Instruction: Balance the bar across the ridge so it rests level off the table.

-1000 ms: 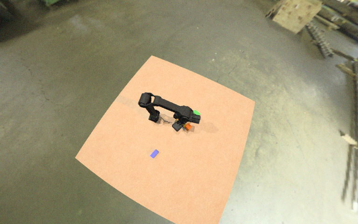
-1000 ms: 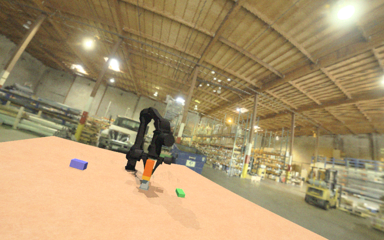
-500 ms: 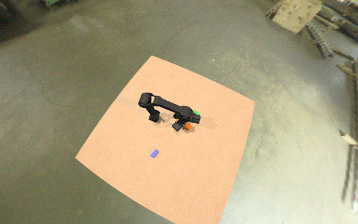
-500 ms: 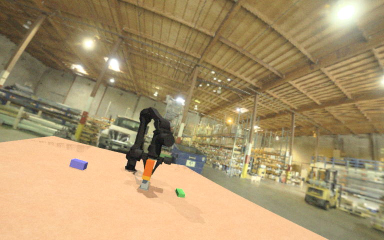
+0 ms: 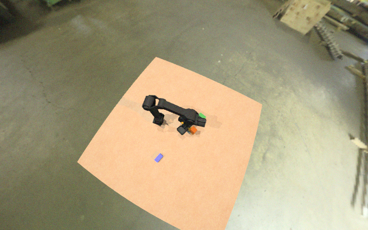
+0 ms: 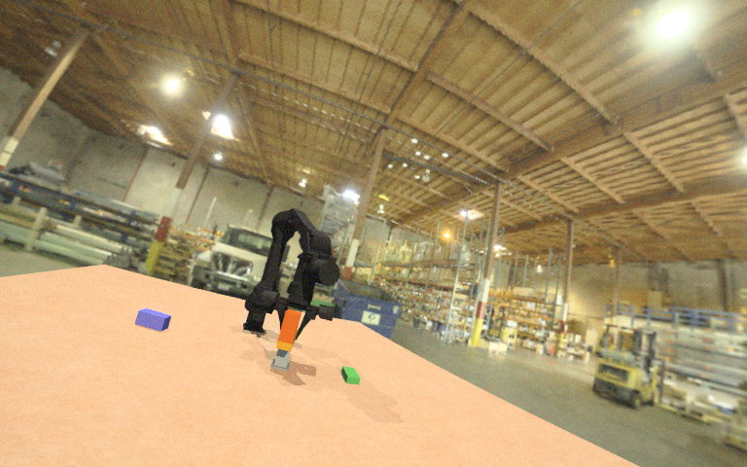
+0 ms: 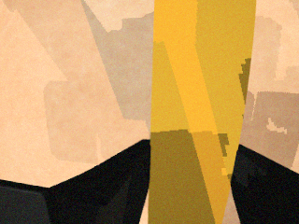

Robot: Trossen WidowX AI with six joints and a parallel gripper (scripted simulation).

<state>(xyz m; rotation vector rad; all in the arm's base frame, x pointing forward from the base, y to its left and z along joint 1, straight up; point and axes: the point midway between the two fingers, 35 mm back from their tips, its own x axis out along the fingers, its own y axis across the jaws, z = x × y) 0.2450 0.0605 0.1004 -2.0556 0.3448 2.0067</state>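
My gripper (image 7: 191,152) (image 6: 293,329) is shut on the yellow bar (image 7: 203,89) (image 6: 284,346), which runs lengthwise between the fingers in the wrist view. The bar looks mostly orange in the exterior view. The grey ridge (image 6: 280,361) stands on the table directly below the bar's end in that view. Whether the bar touches the ridge, and whether it is level, I cannot tell. The arm hides most of the bar in the top view.
A small green block (image 6: 350,376) (image 5: 201,115) lies on the table (image 5: 211,162) (image 6: 181,407) close to the ridge. A blue-violet block (image 5: 158,157) (image 6: 152,319) lies farther off, on the other side. Shadows of the arm fall around the ridge.
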